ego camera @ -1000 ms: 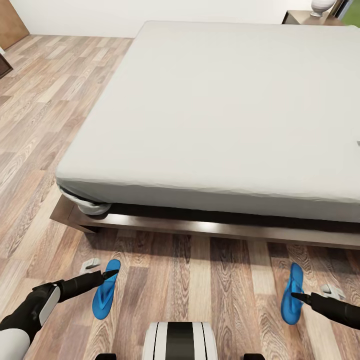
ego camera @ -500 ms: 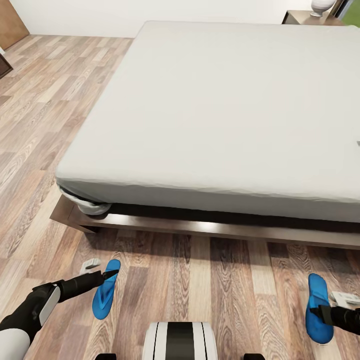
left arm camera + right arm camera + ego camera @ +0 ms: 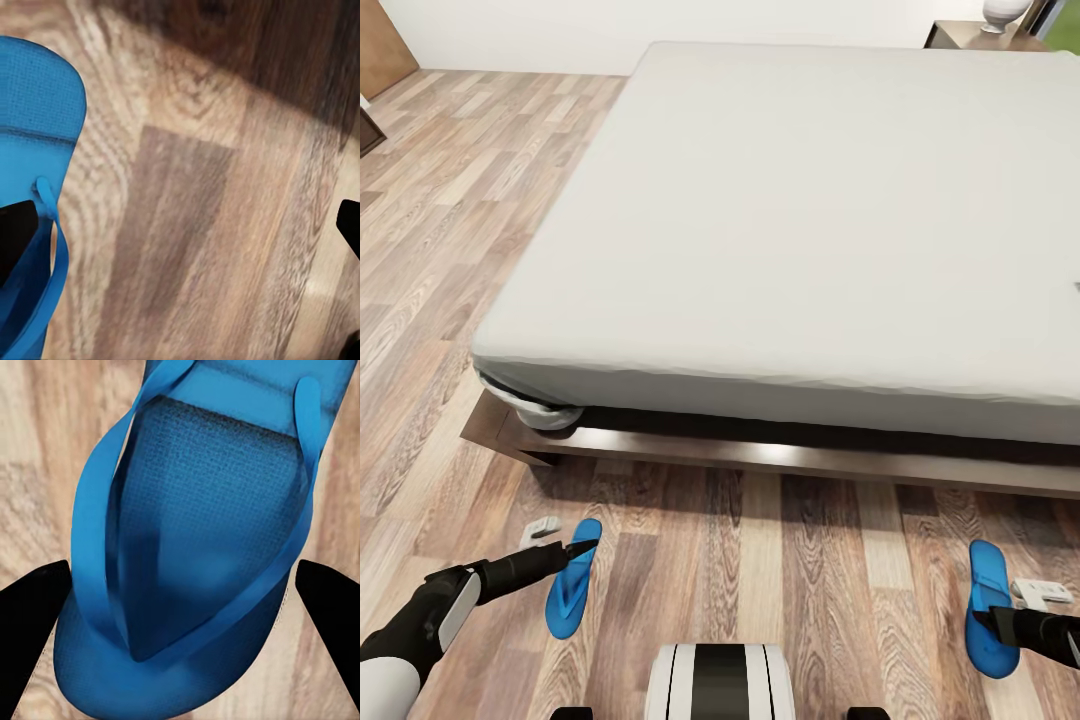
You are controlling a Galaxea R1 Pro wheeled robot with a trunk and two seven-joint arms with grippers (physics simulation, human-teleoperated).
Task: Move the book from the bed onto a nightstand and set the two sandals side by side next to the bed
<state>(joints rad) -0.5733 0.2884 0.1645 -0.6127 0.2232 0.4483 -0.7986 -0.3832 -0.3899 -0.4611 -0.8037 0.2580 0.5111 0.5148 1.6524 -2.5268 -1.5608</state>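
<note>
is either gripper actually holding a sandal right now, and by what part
The right one is, by the sandal's sides at the strap. The right gripper is closed on the right sandal, fingers against both sides. The left gripper is open, one finger by the left sandal's strap.

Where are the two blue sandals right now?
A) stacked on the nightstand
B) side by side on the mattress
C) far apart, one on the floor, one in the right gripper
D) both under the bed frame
C: the left sandal lies on the wood floor and the right sandal is held off it by the right gripper, far apart.
</note>
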